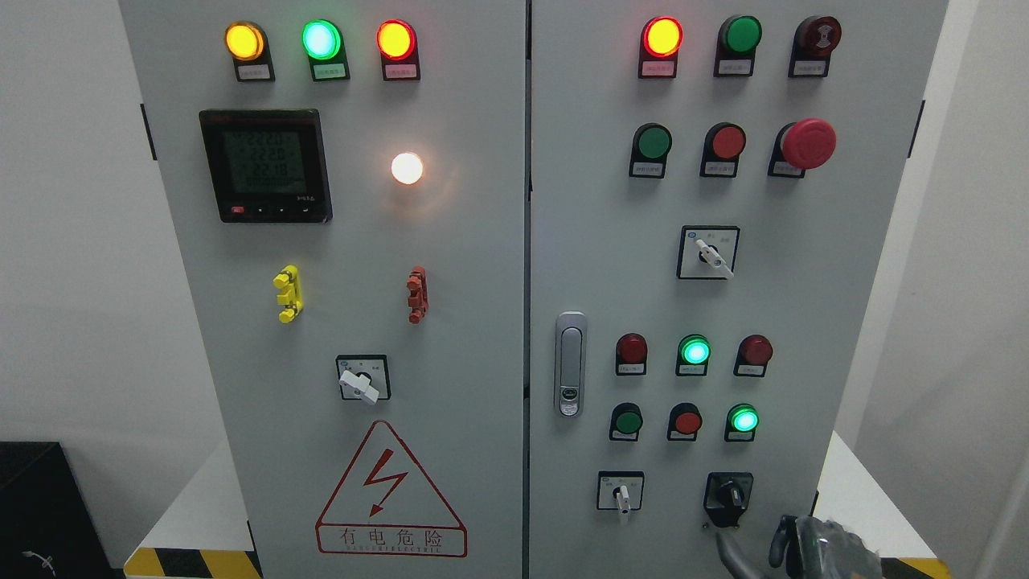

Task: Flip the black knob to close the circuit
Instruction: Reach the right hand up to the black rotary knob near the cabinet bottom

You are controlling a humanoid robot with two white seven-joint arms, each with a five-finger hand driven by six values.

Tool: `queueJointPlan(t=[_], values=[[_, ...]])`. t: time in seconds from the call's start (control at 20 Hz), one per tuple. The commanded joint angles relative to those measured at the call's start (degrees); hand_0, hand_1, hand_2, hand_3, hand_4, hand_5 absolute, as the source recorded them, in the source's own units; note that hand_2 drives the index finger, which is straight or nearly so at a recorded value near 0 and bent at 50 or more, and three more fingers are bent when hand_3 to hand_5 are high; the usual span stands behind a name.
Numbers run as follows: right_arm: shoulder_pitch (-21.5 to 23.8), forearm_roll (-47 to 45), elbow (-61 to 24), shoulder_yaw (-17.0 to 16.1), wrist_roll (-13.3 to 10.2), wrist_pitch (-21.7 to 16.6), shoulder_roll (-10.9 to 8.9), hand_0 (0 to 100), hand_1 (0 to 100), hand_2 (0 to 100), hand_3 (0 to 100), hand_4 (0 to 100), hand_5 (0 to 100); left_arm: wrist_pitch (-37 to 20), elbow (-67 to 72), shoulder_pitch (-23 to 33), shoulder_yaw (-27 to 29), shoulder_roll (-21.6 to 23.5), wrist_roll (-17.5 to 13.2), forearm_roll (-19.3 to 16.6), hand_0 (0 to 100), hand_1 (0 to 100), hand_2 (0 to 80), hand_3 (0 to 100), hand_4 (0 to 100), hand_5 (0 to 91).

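The black knob [730, 495] sits low on the right door of the grey cabinet [450, 265], on a black square plate, its handle pointing down, roughly upright. My right hand [796, 547] shows at the bottom edge just right of and below the knob, grey fingers [778, 540] curled, one reaching up to the knob's lower end, and holding nothing. That finger rises toward the knob's plate from below. The left hand is out of view.
White-handled selector switches [621, 494], [707, 253], [362, 382] dot the doors. Lit lamps, push buttons and a red mushroom stop button [808, 143] fill the right door. A door latch [570, 363] stands mid-panel. The left door carries a meter [265, 165].
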Motion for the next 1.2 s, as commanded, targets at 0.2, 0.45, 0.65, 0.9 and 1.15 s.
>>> queueJointPlan(t=[0.2,0.45,0.65,0.9,1.15], values=[[-2.31,1.82,3.03,-0.24,-0.29,0.26,0.06,0,22,80,98,80,81,0.05,1.23,0.0,-1.14,0.0,-0.01,-1.23,12,56,0.0,0,0,0.0],[-2.39,1.99,3.38,-0.42,-0.38,0.26,0.15,0,22,80,98,80,81,0.05,1.23,0.0,-1.14,0.0,-0.01,-1.23,12,56,0.0,0,0,0.0],[-2.74,1.9,3.47,-0.68,-0.38,0.26,0.06,0,22,80,98,80,81,0.05,1.23,0.0,-1.14,0.0,-0.01,-1.23,12,56,0.0,0,0,0.0],[-3.1,1.9,4.17,-0.86,-0.38,0.26,0.06,0,22,80,98,80,81,0.05,1.23,0.0,-1.14,0.0,0.08,-1.23,12,56,0.0,0,0,0.0],[-3.89,1.9,5.05,-2.0,-0.38,0.26,0.06,0,22,79,98,80,81,0.05,1.23,0.0,-1.14,0.0,-0.01,-1.23,12,56,0.0,0,0,0.0]])
